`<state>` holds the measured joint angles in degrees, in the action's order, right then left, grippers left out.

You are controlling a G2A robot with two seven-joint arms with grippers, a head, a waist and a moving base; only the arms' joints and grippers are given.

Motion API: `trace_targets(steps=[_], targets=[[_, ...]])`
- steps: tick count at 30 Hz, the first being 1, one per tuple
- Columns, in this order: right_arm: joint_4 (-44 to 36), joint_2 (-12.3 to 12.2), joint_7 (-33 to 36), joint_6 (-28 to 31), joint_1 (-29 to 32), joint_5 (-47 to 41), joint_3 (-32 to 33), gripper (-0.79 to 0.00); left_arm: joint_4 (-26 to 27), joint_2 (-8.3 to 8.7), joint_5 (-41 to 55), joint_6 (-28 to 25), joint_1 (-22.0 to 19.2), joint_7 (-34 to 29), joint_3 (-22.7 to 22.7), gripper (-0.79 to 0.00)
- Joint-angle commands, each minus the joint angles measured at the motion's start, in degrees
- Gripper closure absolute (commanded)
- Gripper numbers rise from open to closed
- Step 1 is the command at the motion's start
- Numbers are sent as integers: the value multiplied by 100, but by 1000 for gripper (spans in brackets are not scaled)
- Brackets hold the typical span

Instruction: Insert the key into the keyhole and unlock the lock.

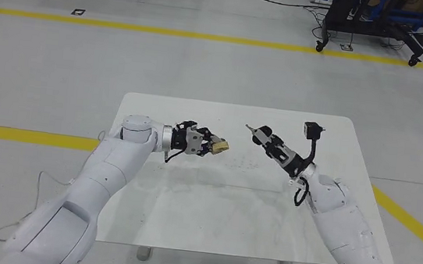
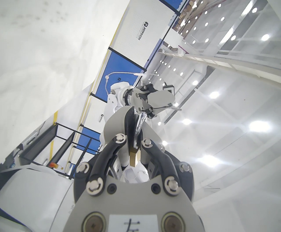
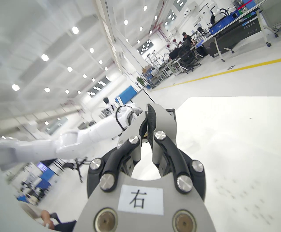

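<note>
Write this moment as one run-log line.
left gripper shut on brass padlock; right gripper shut on small silver key; both above white table, apart; key not inserted

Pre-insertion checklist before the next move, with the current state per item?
1. Left end effector shut on small brass padlock: ok.
2. Right end effector shut on thin grey metal key: ok.
3. Both held off the white table: ok.
4. Key and padlock apart, open gap between them: ok.
5. Keyhole facing the key: cannot tell.
6. Key tip in line with keyhole: cannot tell.
</note>
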<state>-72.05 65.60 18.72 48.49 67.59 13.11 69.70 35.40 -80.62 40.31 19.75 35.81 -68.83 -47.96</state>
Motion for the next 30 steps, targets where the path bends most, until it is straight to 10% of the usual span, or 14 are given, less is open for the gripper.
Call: trace_targets(steps=[1, 10, 23, 30], targets=[[-286, -29, -158, -35, 12, 1231, 90, 0, 51, -5, -157, 23, -33, 87, 48, 0], [-1958, -188, -1248, -492, 577, 5017, 617, 0, 55, -19, -302, 58, -30, 252, 64, 0], [-1972, -189, -1224, -523, 578, 5064, 617, 0, 89, -23, -284, -26, 11, 435, 30, 0], [-3038, -321, -645, -151, 546, 7374, 455, 0, 475, 34, -446, 56, 214, 839, -45, 0]])
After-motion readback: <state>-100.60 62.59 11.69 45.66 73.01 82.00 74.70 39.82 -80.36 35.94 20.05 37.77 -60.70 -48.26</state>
